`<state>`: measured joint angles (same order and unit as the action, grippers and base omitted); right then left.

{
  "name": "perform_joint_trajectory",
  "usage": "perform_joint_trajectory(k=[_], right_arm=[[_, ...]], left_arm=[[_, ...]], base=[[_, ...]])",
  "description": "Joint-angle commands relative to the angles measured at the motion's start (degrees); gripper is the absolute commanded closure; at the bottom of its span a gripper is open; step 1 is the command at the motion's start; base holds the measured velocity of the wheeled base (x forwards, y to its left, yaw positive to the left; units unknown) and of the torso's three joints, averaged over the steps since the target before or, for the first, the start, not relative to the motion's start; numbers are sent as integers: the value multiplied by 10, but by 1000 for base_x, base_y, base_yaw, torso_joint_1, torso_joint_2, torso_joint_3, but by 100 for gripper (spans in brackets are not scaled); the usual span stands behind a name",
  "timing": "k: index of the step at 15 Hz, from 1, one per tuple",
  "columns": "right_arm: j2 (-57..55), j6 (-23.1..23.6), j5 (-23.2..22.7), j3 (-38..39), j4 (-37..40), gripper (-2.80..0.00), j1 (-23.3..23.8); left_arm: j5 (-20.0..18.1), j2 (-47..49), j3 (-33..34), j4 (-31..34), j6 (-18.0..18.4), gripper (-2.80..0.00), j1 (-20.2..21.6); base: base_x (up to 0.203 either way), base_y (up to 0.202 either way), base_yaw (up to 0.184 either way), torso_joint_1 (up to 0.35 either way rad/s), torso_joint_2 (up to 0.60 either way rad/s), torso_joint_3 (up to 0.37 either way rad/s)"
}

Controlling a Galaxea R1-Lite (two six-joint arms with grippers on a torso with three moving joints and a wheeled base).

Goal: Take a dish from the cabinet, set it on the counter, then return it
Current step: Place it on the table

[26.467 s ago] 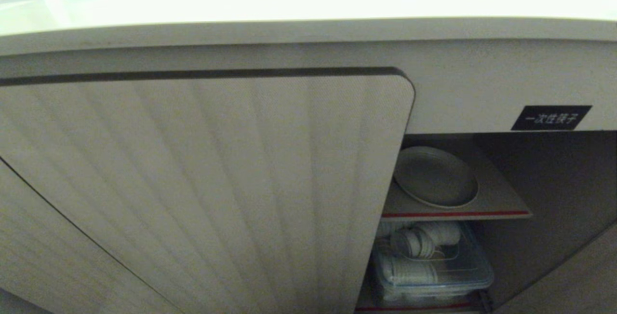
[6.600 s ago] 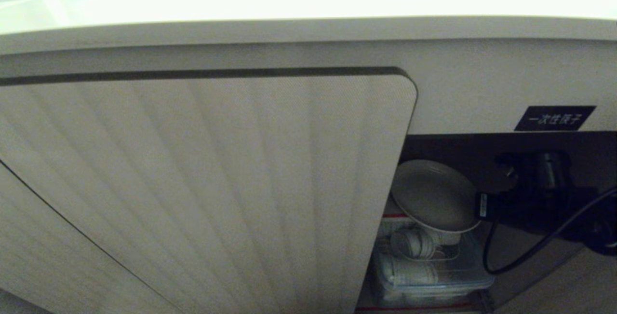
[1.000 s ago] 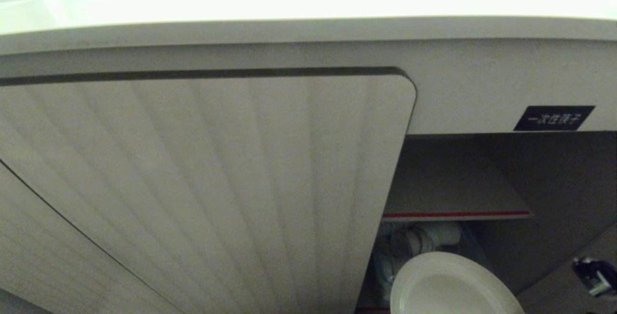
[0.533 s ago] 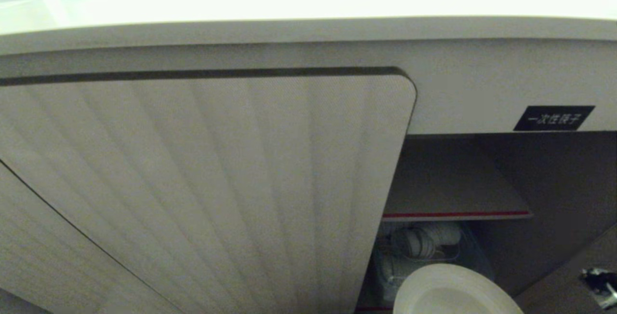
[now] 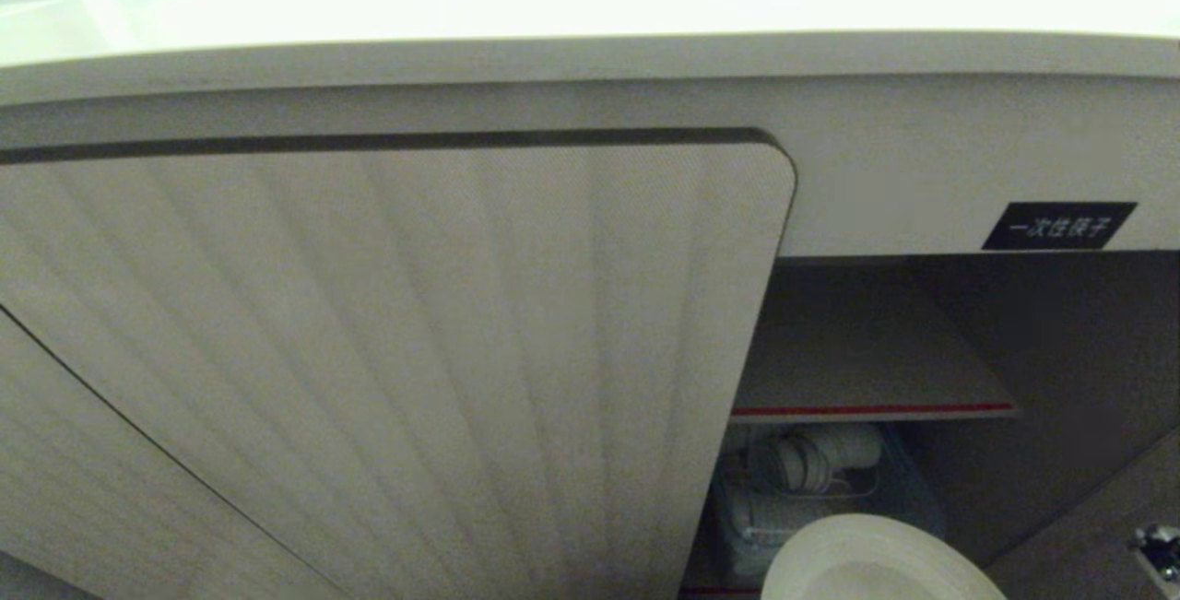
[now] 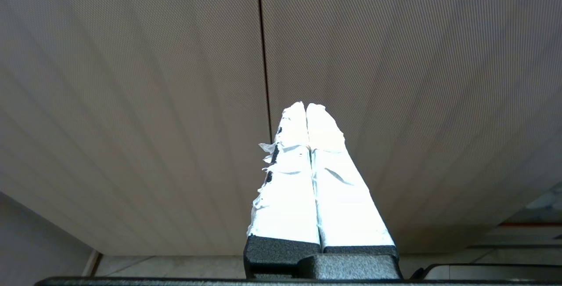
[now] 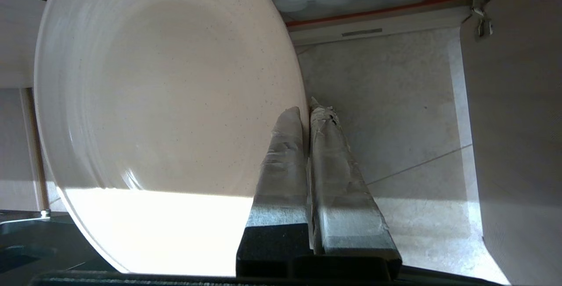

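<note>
Your left gripper [image 6: 306,106] has its white-taped jaws pressed together, pointing at the ribbed cabinet doors [image 6: 395,79] near their seam [image 6: 262,57].

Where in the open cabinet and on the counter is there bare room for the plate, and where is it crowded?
The red-edged upper shelf is bare from the ribbed beige door to the dark right wall. The glossy cream counter's front strip is bare too. Below, a clear plastic bin of white cups fills the space. The right gripper grips the round cream-white plate.

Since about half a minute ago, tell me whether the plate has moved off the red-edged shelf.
Yes. The dish has left the red-edged shelf, now bare, and sits lower in the head view, below it and in front of the plastic bin, pinched at its rim by the right gripper.
</note>
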<state>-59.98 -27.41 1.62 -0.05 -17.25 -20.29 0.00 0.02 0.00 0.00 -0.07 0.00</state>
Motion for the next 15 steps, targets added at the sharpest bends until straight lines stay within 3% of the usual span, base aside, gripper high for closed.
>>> perform_joint_trajectory(k=[1,15], right_arm=[[1,5,0,0,-1,0,0],[15,20,1,0,19,0,-4]], left_arm=[[0,0,0,0,0,0,0],[0,0,0,0,0,0,0]], base=[[0,0,0,0,0,0],[0,0,0,0,0,0]])
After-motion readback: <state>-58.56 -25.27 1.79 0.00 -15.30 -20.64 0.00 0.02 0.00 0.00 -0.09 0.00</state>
